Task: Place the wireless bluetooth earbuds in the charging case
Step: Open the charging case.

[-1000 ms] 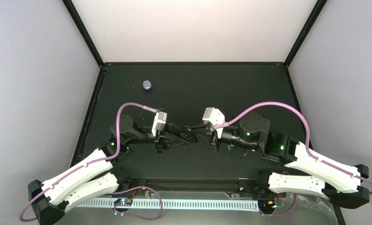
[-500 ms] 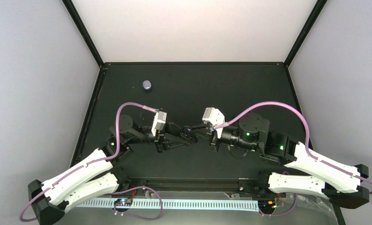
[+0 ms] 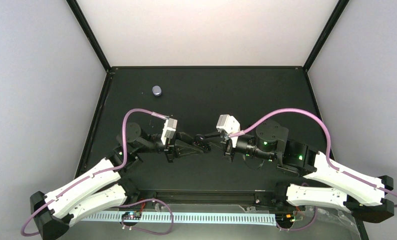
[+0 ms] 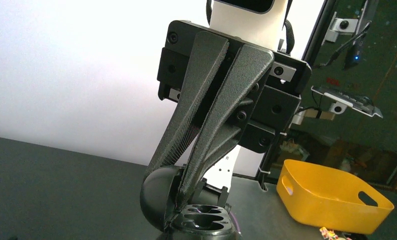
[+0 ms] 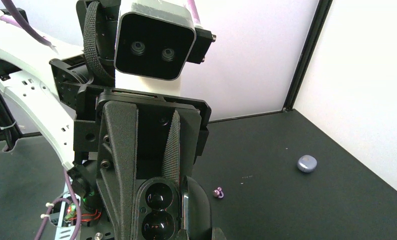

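Note:
The lavender charging case (image 3: pixel 157 90) lies shut on the table at the far left, apart from both arms; the right wrist view shows this charging case (image 5: pixel 307 163) too. Tiny lilac earbuds (image 5: pixel 218 192) lie on the mat beside the grippers; I cannot tell whether this is one piece or two. Both grippers meet at mid-table on a small black oval case (image 3: pixel 204 143) with its lid open. My left gripper (image 5: pixel 153 202) is shut on the domed lid. My right gripper (image 4: pixel 178 207) is shut on the base with its two wells.
A yellow bin (image 4: pixel 336 197) stands beyond the table's edge. White walls and black frame posts (image 5: pixel 304 55) enclose the black mat (image 3: pixel 236 95). The arms' purple cables arch above mid-table.
My left gripper's fingers have shifted slightly to the right and closed in on the black case. The right arm has barely moved. The lavender case has stayed put.

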`<state>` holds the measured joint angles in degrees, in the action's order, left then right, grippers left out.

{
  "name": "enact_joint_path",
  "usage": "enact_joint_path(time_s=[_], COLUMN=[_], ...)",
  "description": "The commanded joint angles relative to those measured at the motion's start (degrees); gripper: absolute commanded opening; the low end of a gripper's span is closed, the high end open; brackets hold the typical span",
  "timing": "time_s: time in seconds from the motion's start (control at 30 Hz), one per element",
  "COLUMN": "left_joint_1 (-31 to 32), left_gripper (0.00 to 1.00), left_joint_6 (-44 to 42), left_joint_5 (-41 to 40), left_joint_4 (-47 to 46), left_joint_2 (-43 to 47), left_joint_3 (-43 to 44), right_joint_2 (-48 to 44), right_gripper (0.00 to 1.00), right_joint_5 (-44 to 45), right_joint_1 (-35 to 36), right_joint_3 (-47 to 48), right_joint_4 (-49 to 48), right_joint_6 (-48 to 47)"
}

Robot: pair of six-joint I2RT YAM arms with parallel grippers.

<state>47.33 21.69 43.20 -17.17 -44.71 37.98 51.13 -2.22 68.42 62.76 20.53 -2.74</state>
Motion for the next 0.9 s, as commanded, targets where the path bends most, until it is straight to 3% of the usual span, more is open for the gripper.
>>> enact_joint_path(time_s=[0.0, 0.07, 0.13, 0.2, 0.33, 0.6, 0.87], left_joint_1=[0.14, 0.13, 0.13, 0.15, 0.13, 0.13, 0.17], left_gripper=[0.09, 0.12, 0.30, 0.39, 0.41, 0.21, 0.09], left_joint_6=[-0.86, -0.82, -0.42, -0.19, 0.25, 0.63, 0.45], left_joint_5=[0.23, 0.28, 0.10, 0.07, 0.20, 0.99, 1.07], left_joint_4=[-1.76, -1.73, -1.70, -1.82, -2.35, -2.91, -3.08], left_joint_2=[-0.29, -0.38, -0.46, -0.47, -0.60, -1.17, -1.28], left_joint_3=[0.56, 0.52, 0.49, 0.52, 0.61, 0.61, 0.52], right_joint_2=[-0.42, -0.65, -0.85, -0.80, -0.65, -0.55, -0.76], right_gripper=[0.01, 0.01, 0.01, 0.01, 0.01, 0.01, 0.01], right_joint_5=[-0.25, -0.16, -0.16, -0.15, -0.21, -0.33, -0.40], right_joint_1=[0.03, 0.09, 0.05, 0.06, 0.05, 0.01, 0.05], right_joint_3=[-0.32, -0.35, -0.36, -0.28, -0.16, -0.18, -0.27], right_joint_4=[-1.72, -1.66, -1.79, -1.66, -1.54, -1.62, -1.64], right_joint_6=[0.29, 0.21, 0.16, 0.06, -0.06, -0.06, -0.15])
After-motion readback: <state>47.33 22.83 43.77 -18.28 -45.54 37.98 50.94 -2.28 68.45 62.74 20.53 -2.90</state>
